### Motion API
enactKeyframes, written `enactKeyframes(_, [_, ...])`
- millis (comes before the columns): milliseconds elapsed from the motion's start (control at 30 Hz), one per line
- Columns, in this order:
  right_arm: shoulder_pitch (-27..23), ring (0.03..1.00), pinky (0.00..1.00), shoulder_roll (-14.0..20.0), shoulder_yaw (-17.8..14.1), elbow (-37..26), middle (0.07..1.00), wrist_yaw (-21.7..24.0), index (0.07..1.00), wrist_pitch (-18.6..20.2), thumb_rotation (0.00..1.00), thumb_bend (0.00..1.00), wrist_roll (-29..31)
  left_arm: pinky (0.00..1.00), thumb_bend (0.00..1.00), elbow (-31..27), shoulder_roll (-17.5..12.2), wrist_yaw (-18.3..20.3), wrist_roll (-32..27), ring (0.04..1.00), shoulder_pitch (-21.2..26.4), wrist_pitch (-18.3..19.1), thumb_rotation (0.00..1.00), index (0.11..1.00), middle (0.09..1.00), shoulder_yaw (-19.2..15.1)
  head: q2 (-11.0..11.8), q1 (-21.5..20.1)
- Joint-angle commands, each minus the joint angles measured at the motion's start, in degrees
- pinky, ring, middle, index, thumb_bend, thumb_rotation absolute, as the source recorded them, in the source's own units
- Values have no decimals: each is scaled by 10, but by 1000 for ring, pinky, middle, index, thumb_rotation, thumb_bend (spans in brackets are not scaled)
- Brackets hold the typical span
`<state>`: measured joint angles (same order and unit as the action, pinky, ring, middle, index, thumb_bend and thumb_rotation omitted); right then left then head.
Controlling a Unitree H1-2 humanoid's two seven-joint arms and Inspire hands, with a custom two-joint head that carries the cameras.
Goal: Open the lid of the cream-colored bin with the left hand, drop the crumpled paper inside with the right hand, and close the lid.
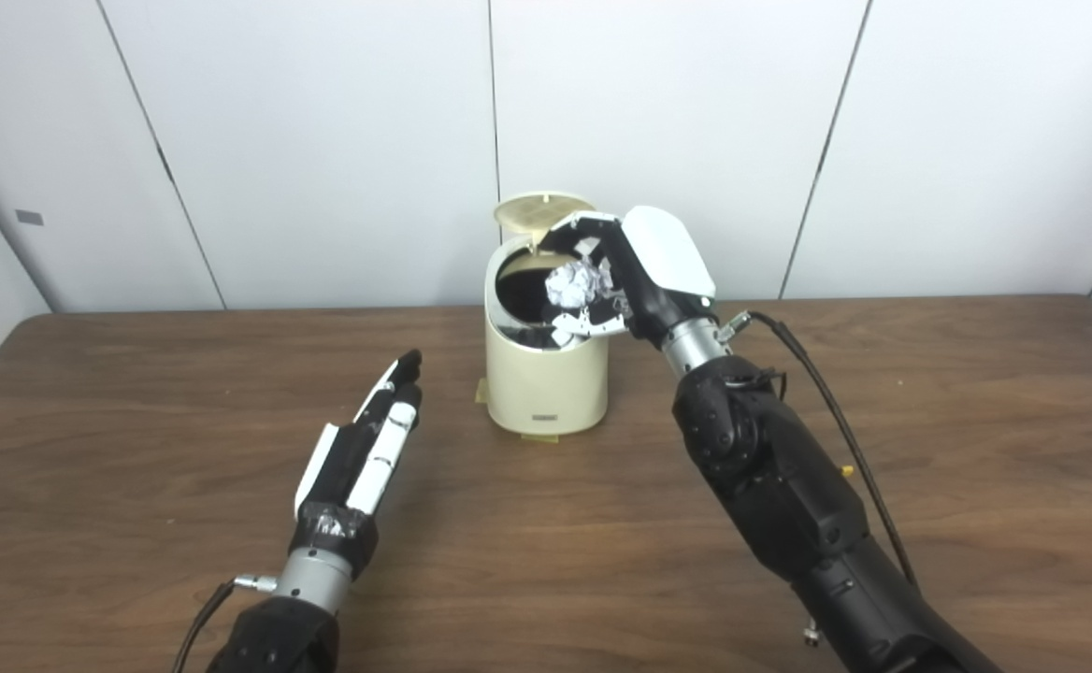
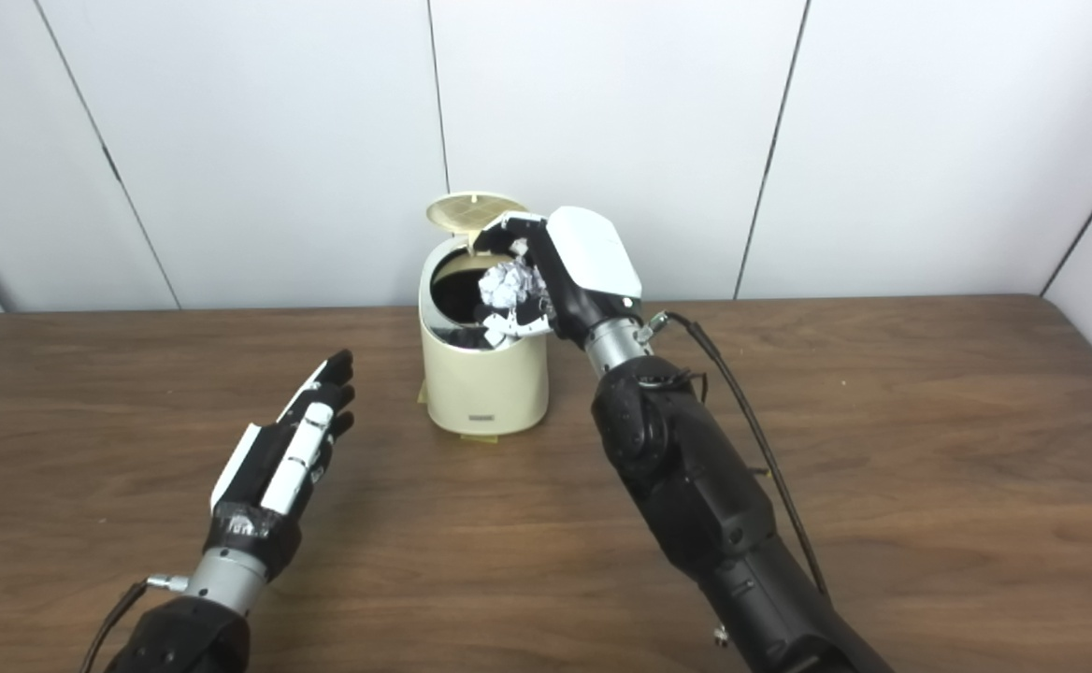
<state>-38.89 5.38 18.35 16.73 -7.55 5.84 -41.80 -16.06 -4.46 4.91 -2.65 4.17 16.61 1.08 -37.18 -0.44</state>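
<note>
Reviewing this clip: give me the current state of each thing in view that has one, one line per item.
Cream-colored cylindrical plastic bin: upright on the table.
Round cream lid: flipped up, open.
Crumpled white paper ball: held over the bin's opening, not yet dropped.
Right robot hand: shut on the paper.
Left robot hand: open, fingers extended, holding nothing, left of the bin.

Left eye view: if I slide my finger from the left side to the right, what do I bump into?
Left hand, open above the brown wooden table → cream-colored bin with its lid up → right hand holding crumpled paper.
</note>
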Motion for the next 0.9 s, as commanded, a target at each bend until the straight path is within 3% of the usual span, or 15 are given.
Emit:
enactKeyframes(0, [-13, 580, 475, 8, 3, -4, 652, 11, 626, -1, 52, 905, 0, 1000, 539, -7, -1, -2, 5, 1000, 19, -18, 805, 998, 1000, 2, -1, 0])
enactKeyframes(167, [-12, 663, 608, 11, 5, -4, 683, 13, 653, -31, 78, 924, 15, 1000, 554, -7, 4, -2, 6, 1000, 18, -15, 793, 992, 1000, 1, -2, 7])
enactKeyframes(467, [-16, 745, 671, 14, 14, -22, 747, 19, 670, -74, 114, 954, 35, 1000, 548, -8, 6, -4, 16, 1000, 19, -12, 811, 993, 1000, 5, -4, 12])
enactKeyframes(867, [-22, 696, 632, 7, 14, -52, 710, 32, 651, -81, 90, 970, 38, 1000, 548, -11, 10, -6, 25, 1000, 20, 0, 827, 989, 1000, 13, -2, 13])
